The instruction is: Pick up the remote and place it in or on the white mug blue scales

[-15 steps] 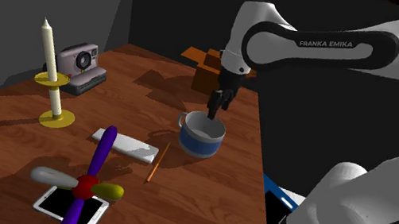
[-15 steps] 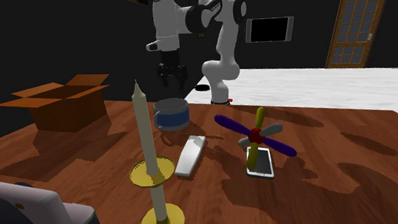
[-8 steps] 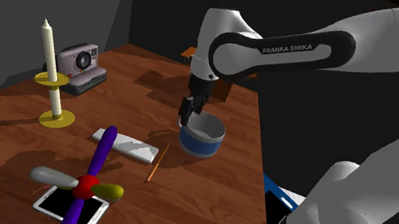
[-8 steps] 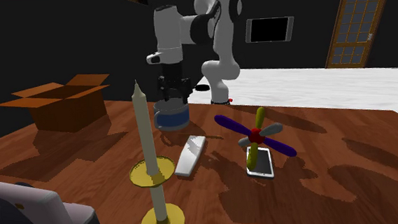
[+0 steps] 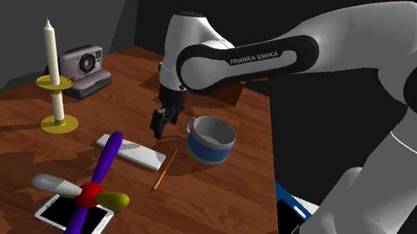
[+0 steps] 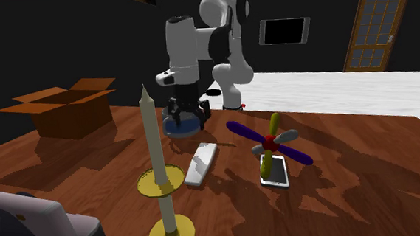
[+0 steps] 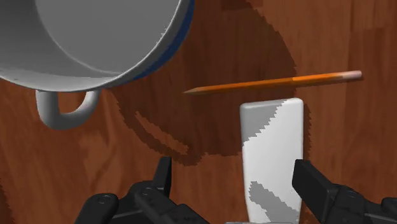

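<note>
The remote is a flat white bar lying on the wooden table, seen too in the second exterior view. To its right in the shoulder view stands the white mug with a blue band, upright and empty. My gripper hangs open above the table between the two, close over the remote's end. In the wrist view the remote lies between my spread fingers without touching them, nearer one finger. The mug sits beyond, and my gripper holds nothing.
An orange pencil lies between remote and mug. A purple propeller toy rests on a phone near the front. A candle on a yellow holder and an instant camera stand at the left. A cardboard box sits behind the mug.
My gripper has swung from over the mug down and toward the shoulder view's left, ending above the remote's end. It stayed open. Nothing on the table moved.
</note>
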Controlling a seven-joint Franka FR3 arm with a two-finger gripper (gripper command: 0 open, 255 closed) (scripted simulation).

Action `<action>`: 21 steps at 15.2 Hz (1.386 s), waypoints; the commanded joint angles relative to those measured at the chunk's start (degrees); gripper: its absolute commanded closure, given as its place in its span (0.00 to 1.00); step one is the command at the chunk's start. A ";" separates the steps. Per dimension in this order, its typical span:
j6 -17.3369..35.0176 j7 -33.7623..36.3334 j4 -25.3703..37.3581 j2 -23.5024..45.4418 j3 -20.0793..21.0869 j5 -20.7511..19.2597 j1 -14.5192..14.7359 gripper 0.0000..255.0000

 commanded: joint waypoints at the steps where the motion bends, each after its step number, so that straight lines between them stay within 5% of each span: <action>1: 0.99 0.21 2.57 3.56 0.73 -1.09 0.89 0.00; 8: 1.67 1.63 13.33 15.23 2.55 -5.28 4.96 0.00; 21: 6.56 2.37 11.05 17.97 2.04 -6.43 5.27 0.00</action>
